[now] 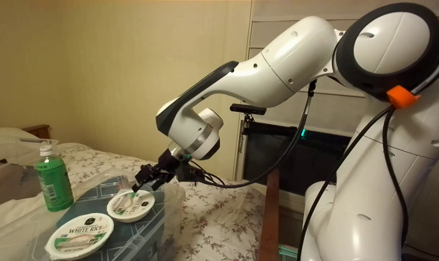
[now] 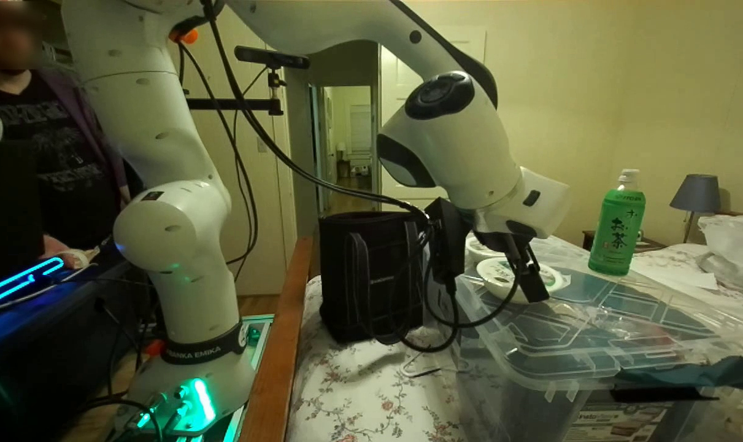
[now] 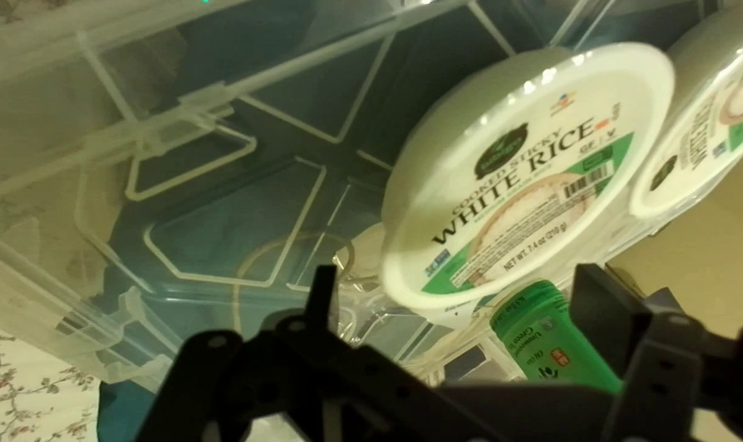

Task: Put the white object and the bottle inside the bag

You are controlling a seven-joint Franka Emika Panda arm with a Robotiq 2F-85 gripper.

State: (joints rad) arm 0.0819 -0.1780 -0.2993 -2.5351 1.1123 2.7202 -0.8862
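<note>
Clear plastic forms the lid (image 2: 567, 334), a flat perch that likely brings things within easy reach. On it, near the edge facing the bag (image 2: 383, 270), sits the bowl (image 1: 130, 206) most likely meant, just beside a second bowl (image 1: 81, 235); the bottle (image 1: 54, 181) stands upright, well apart, toward the opposite edge. Black and mouth up, the bag is just off the lid, presumably for easy dropping-in. Nothing is in the gripper (image 3: 457, 270); its jaws are wide apart at the bowl, probably to straddle its rim. The arm (image 1: 295, 65) arches high and slopes down, gripper aslant.
</note>
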